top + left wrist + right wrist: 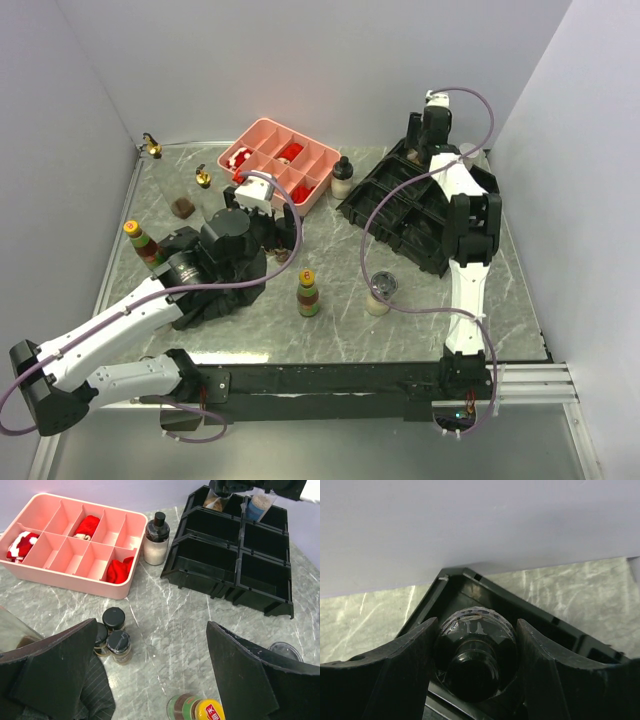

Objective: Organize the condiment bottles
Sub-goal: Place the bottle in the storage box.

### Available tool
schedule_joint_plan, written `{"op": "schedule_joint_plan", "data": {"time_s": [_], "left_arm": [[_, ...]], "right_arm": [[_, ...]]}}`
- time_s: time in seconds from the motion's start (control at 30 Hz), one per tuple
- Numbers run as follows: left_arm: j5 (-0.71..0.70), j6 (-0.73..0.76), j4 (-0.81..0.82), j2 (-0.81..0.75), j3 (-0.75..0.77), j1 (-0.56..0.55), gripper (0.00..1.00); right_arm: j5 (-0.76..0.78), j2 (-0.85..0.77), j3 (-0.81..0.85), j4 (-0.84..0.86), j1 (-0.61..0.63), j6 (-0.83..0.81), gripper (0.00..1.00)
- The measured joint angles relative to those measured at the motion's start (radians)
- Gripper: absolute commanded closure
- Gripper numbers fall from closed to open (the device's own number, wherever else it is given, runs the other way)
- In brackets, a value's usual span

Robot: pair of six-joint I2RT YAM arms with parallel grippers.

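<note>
My right gripper [476, 642] reaches down into the far corner compartment of the black rack [400, 205] and is shut on a black-capped bottle [470, 672] with clear shoulders; both fingers press its sides. My left gripper [151, 630] hangs open over bare table with nothing between its fingers. Three black-lidded spice jars [119, 645] stand by its left finger, and a yellow-capped sauce bottle [200, 710] is just below it. A pale black-topped bottle [156, 542] stands between tray and rack. Two gold-spouted bottles [203, 180] stand at the back left.
The pink compartment tray [290, 135] with red pieces sits at the back centre. A black cloth [225, 290] lies under my left arm. Another yellow-capped bottle [138, 240] stands at the left, and a grey-lidded shaker [380, 293] in front of the rack.
</note>
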Motion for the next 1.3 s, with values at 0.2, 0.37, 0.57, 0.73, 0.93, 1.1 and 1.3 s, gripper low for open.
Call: {"op": "schedule_joint_plan", "data": {"time_s": [0.2,0.37,0.57,0.73,0.93,1.1,1.3], "left_arm": [[-0.004,0.0,-0.001,0.006,0.0,0.0,0.04],[-0.003,0.0,0.0,0.006,0.0,0.0,0.04],[-0.003,0.0,-0.001,0.006,0.0,0.0,0.04],[-0.003,0.0,0.0,0.006,0.0,0.0,0.04],[-0.003,0.001,0.0,0.006,0.0,0.0,0.04],[-0.003,0.004,0.0,0.005,0.0,0.0,0.04],[-0.006,0.011,0.0,0.003,0.0,0.0,0.04]], "right_arm": [[-0.039,0.014,-0.004,0.032,0.0,0.001,0.6],[-0.054,0.019,-0.003,0.06,0.0,0.001,0.46],[-0.055,0.021,-0.003,0.06,0.0,0.004,0.43],[-0.054,0.021,-0.014,0.076,0.0,0.004,0.42],[-0.053,0.05,-0.01,0.073,0.0,0.004,0.28],[-0.058,0.063,-0.006,0.068,0.0,0.008,0.25],[-0.051,0.06,0.043,0.036,0.005,0.014,0.21]]}}
